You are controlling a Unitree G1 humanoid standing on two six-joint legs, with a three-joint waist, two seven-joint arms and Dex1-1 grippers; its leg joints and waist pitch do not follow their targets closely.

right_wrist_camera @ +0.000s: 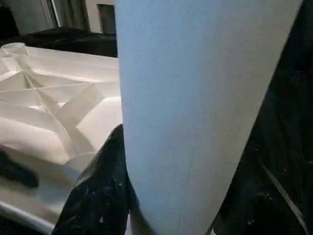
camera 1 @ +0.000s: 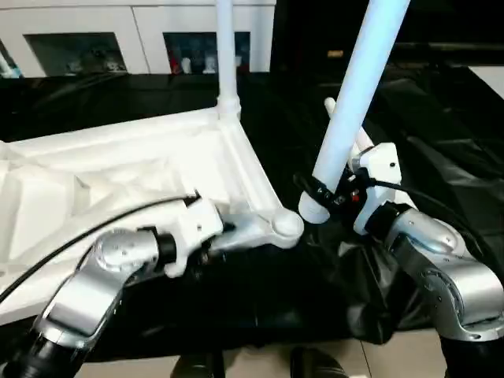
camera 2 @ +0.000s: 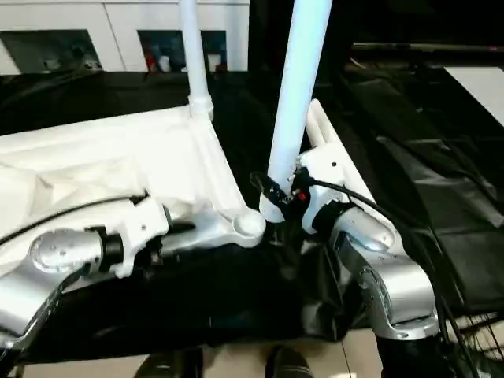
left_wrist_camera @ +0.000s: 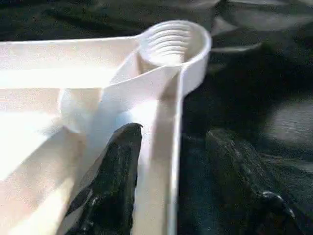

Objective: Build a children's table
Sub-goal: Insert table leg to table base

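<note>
The right end effector [camera 1: 321, 191] is clamped around the lower part of a long white tubular plastic leg [camera 1: 356, 94], just above its flared end; the leg rises tilted toward the upper right of the head views, its flared end hanging just beside the near corner socket [camera 1: 285, 225] of the white square plastic tabletop [camera 1: 118, 181] and not inserted in it. In the right wrist view the leg stands close against one black finger [right_wrist_camera: 100, 191].

The left end effector [left_wrist_camera: 171, 196] stands about half open and straddles the tabletop's edge wall near that same corner: in the left wrist view one black finger [left_wrist_camera: 115, 181] lies inside the rim on the ribbed underside, the other outside over the black cloth [left_wrist_camera: 254, 98]. Whether the fingers press the wall cannot be told.

The tabletop lies upside down on the bench, which is draped in that black cloth, its X-braced ribs facing up. A second white tubular leg [camera 1: 226, 55] already stands upright in the far corner socket.

The left wrist view shows the screw thread inside the near round socket, which the head views do not resolve. The right wrist view shows the crossing ribs and another socket at a far corner [right_wrist_camera: 13, 47]. The head views show a white cabinet [camera 1: 118, 31] behind, with small items on its shelves.

No readable writing or brand marks can be made out.
</note>
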